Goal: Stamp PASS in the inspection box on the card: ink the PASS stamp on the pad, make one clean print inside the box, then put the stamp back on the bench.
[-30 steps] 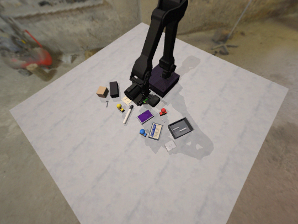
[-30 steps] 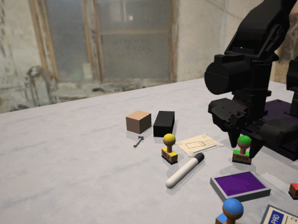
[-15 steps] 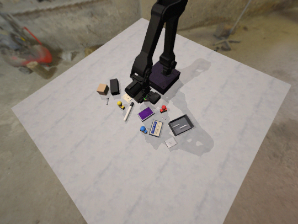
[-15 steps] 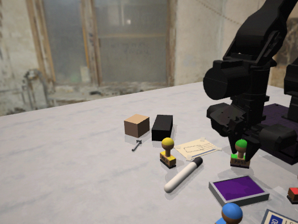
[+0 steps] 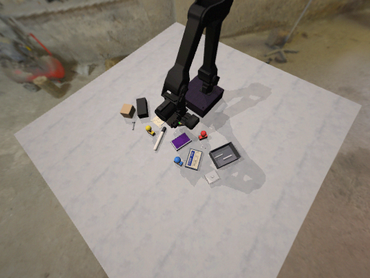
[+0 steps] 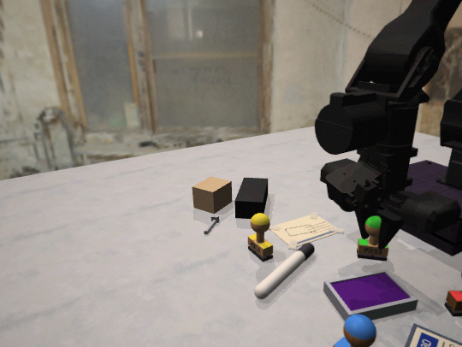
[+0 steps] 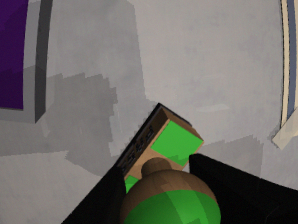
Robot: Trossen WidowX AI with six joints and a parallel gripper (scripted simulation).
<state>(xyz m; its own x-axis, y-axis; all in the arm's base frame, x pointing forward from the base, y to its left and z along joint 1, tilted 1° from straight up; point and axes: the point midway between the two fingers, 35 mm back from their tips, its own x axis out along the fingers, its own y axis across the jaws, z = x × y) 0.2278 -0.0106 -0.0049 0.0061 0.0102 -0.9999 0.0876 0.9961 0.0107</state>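
Note:
The PASS stamp (image 6: pixel 372 251) (image 7: pixel 177 143), with a green-topped round handle, stands upright at the bench surface near the arm's base. My gripper (image 6: pixel 373 240) (image 7: pixel 156 170) is shut on its handle, one finger on each side. In the top view the fingers mostly hide the stamp. The purple ink pad (image 5: pixel 181 141) (image 6: pixel 370 292) (image 7: pixel 11 50) lies open in its grey case, in front of the stamp. The cream card (image 5: pixel 158 120) (image 6: pixel 305 231), taped at its corners, lies to the stamp's left in the exterior view. Its outlined box shows no clear print.
A yellow stamp (image 5: pixel 149 129) (image 6: pixel 260 244) and a white marker (image 5: pixel 159 140) (image 6: pixel 282 275) lie near the card. A red stamp (image 5: pixel 203 134), a blue stamp (image 5: pixel 177 159), a labelled case (image 5: pixel 193 159) and a dark tray (image 5: pixel 215 164) surround the pad. A black block (image 6: pixel 251 198) and wooden cube (image 6: pixel 212 194) stand behind.

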